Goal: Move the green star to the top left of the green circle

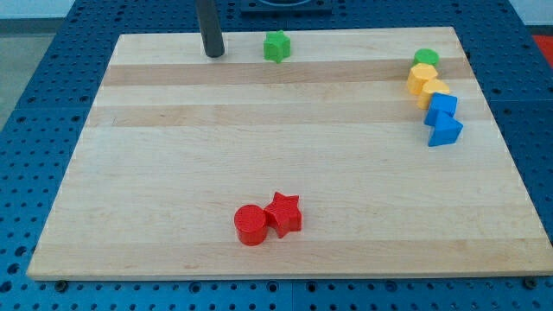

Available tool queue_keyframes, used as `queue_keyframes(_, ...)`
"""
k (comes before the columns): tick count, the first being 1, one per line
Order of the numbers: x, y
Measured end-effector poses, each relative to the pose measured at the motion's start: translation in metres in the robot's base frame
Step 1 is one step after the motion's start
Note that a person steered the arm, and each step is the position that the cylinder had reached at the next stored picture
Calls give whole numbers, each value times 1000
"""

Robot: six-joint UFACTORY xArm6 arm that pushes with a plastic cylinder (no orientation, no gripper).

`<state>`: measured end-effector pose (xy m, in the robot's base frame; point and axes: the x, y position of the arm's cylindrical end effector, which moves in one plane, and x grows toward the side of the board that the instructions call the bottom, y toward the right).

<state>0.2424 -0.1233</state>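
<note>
My tip rests on the table near the view's top edge, to the view's left of the green star and apart from it, with a clear strip of wood between the two. That placement reads as deliberate: the green circle lies far off toward the view's top right, so a push from the star's left side would drive it rightward along the top edge toward its goal. The star sits alone, nothing touching it. The circle heads a tight cluster: just below it a yellow block, shape rounded but not certain, then a second yellow block partly hidden, then a blue block and a blue triangle, each touching or nearly touching its neighbour. In my judgement the cluster constrains the approach: the star must stop short, above and to the left of the circle, without knocking the circle into the yellow pieces. A red cylinder and red star lie touching near the view's bottom centre, well apart from the working line and of no concern. As to the claw: this arm carries none, only the straight rod, so there is nothing to spread or close, and the rod holds nothing and touches no block. The task is not yet begun in effect; the star stands well apart from the circle.
</note>
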Motion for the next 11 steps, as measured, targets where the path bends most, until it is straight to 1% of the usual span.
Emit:
queue_keyframes(1, 0, 0)
queue_keyframes(2, 0, 22)
queue_keyframes(4, 0, 155)
queue_keyframes(5, 1, 171)
queue_keyframes(6, 2, 134)
queue_keyframes(7, -12, 125)
queue_keyframes(9, -24, 169)
queue_keyframes(11, -23, 252)
